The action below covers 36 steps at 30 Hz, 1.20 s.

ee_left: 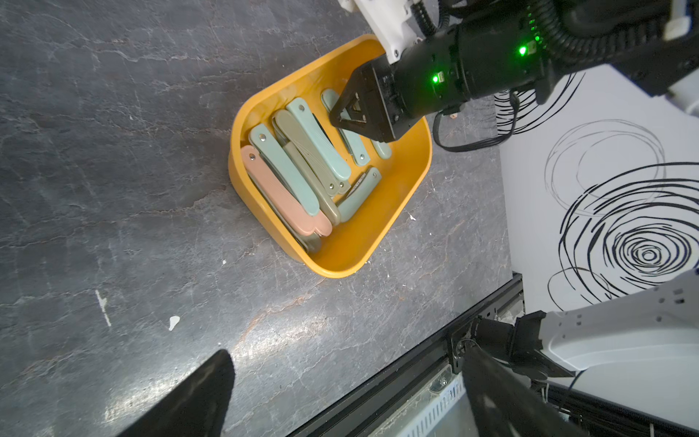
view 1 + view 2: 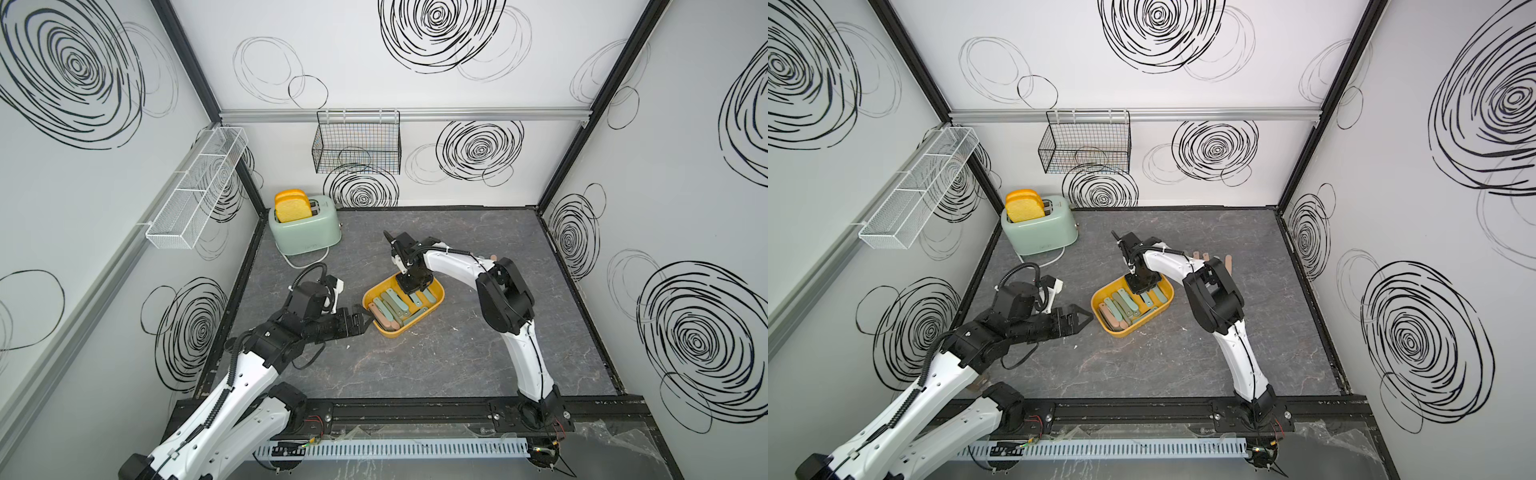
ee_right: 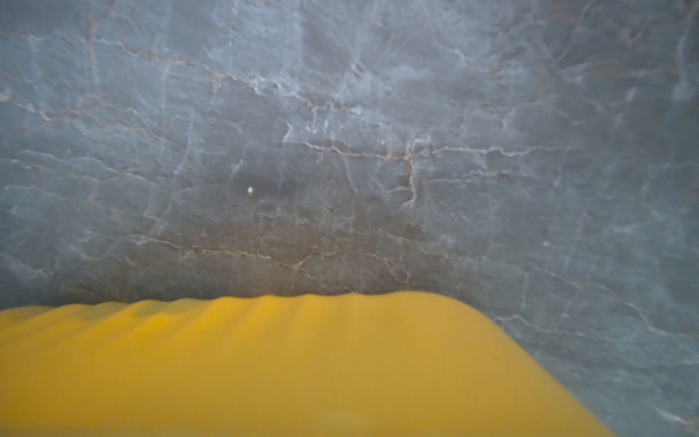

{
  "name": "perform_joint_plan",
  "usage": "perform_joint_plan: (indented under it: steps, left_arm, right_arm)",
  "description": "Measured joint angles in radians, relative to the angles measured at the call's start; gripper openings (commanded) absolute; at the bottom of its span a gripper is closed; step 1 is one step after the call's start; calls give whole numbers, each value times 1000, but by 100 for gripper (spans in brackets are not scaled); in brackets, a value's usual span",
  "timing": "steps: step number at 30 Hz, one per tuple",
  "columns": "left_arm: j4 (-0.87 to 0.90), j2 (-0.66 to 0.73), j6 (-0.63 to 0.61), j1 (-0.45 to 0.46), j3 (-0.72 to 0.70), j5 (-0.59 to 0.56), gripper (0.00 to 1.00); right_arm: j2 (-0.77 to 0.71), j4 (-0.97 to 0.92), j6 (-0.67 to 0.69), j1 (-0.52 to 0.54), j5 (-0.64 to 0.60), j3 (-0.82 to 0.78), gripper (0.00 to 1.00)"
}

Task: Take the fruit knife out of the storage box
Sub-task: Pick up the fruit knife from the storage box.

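Right jaws in the storage box (image 1: 359,246) among fruit knives (image 1: 283,170) — seemingly together; left jaws wide apart just beside it.

The right gripper (image 1: 340,115) dips into the storage box (image 1: 399,196) and covers parts of two fruit knives (image 1: 356,145); its body hides the gap between its jaws, so any grip cannot be told. In the right wrist view the box is a smeared yellow mass cut by the frame edges, its rim perhaps rippled by blur. The fingers (image 1: 196,401) of the left gripper (image 1: 348,352) run off the left wrist view's edge
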<state>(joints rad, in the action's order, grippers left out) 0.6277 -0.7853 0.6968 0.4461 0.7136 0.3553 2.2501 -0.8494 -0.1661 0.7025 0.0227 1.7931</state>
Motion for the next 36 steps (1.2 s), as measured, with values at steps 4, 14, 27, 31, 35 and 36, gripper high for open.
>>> perform_joint_plan:
  steps: [4,14,27,31,35,36]
  left_arm:
    - [2,-32,-17,-6,9,3,98]
    - [-35,-169,-47,-36,135,23,98]
    - [-147,-345,-38,-42,256,52,98]
    - [-191,-396,-20,-42,280,58,98]
    - [-233,-457,-2,-34,312,63,98]
    - [-243,-473,2,-32,322,63,98]
  right_arm:
    - [18,-26,-2,0,-9,40,15]
    - [21,-90,-26,0,-18,177,16]
    - [-39,-118,-52,-6,1,169,15]
    - [-91,-119,-66,-20,8,169,16]
    - [-123,-119,-74,-66,18,173,16]
    - [-125,-120,-74,-79,20,176,16]
